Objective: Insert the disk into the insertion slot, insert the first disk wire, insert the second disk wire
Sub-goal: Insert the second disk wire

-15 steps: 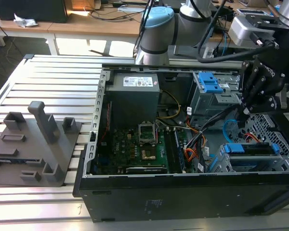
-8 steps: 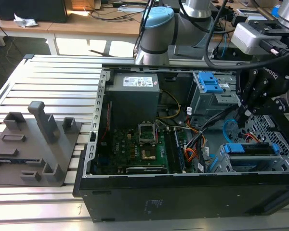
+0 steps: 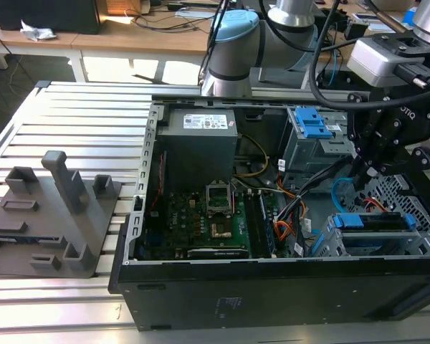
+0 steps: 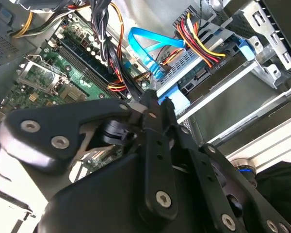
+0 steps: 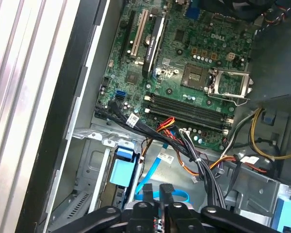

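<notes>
Inside the case, at the exterior view's right, the disk [image 3: 373, 222] sits in the slot [image 3: 387, 240], and the gripper [image 3: 360, 174] hangs above it, near the blue wire [image 3: 338, 192]. The fingers look nearly closed with nothing between them. This wire will likely handle light and floppy (best taken at its stiff plug). In the second wrist view its plug end [image 4: 157, 73] meets the disk; the exterior view hides that.
</notes>
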You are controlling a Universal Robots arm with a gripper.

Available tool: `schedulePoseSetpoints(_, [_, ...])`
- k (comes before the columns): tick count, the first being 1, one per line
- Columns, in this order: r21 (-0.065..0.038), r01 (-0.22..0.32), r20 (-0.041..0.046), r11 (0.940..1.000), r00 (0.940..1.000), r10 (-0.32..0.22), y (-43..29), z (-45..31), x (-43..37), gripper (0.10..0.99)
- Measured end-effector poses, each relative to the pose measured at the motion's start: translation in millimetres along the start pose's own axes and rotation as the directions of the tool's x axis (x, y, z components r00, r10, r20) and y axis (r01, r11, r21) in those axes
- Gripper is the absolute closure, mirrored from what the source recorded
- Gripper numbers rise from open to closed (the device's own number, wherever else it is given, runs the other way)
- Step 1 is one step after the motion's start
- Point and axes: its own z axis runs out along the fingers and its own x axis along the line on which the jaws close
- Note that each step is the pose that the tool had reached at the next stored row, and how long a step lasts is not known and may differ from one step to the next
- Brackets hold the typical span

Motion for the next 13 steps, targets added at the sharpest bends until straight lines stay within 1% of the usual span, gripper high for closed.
schedulePoseSetpoints(3, [0.0,0.0,0.0,1.0,1.0,0.0,0.0,0.0,0.0,0.725])
schedulePoseSetpoints(5, [0.0,0.001,0.0002,1.0,1.0,-0.001,-1.2,0.7,-0.3,0.725])
schedulePoseSetpoints(7, [-0.003,0.0,-0.0021,1.0,1.0,0.0,-7.1,1.8,-3.0,0.725])
schedulePoseSetpoints(8, [-0.005,0.0,-0.0056,1.0,1.0,0.0,-11.4,2.7,-5.5,0.725])
schedulePoseSetpoints(9, [-0.006,0.0,-0.0084,1.0,1.0,0.0,-13.9,3.6,-7.1,0.725])
schedulePoseSetpoints(10, [-0.008,0.0,-0.0155,1.0,0.9999,0.0,-17.2,5.0,-9.5,0.725])
schedulePoseSetpoints(11, [-0.012,-0.001,-0.0294,0.9999,0.9996,0.001,-19.5,6.7,-11.5,0.725])
schedulePoseSetpoints(13, [-0.017,-0.002,-0.0465,0.9999,0.9989,0.001,-21.6,8.3,-12.8,0.725])
